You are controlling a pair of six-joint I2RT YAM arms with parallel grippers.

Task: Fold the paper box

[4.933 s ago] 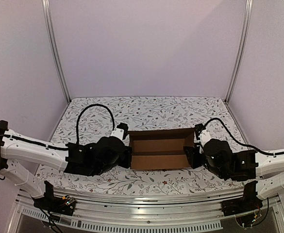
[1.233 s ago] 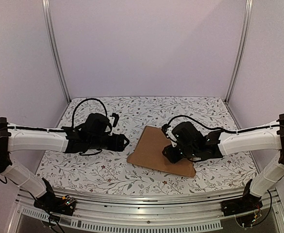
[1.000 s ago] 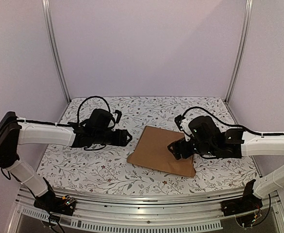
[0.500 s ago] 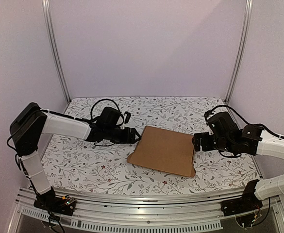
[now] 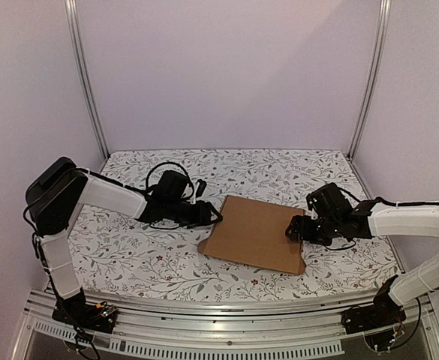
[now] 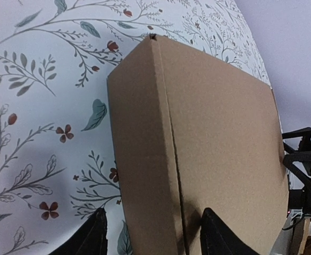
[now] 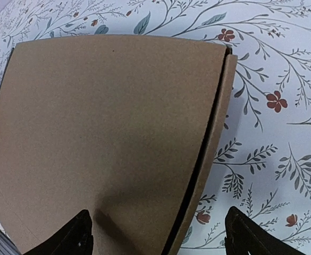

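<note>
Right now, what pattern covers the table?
White tablecloth with leafy vines and small red flowers; clearest in right wrist view.

The paper box (image 5: 255,234) is matt, smooth cardboard

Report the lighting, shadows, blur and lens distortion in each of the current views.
Top external: soft, even light and no glare, but the wide lens bows the front rail. Left wrist: sharp, the paper box has curved edges, and a grey shadow lies on the flowered cloth at lower left. Right wrist: sharp, with a dim shadow patch on the lid near the right claw.
</note>
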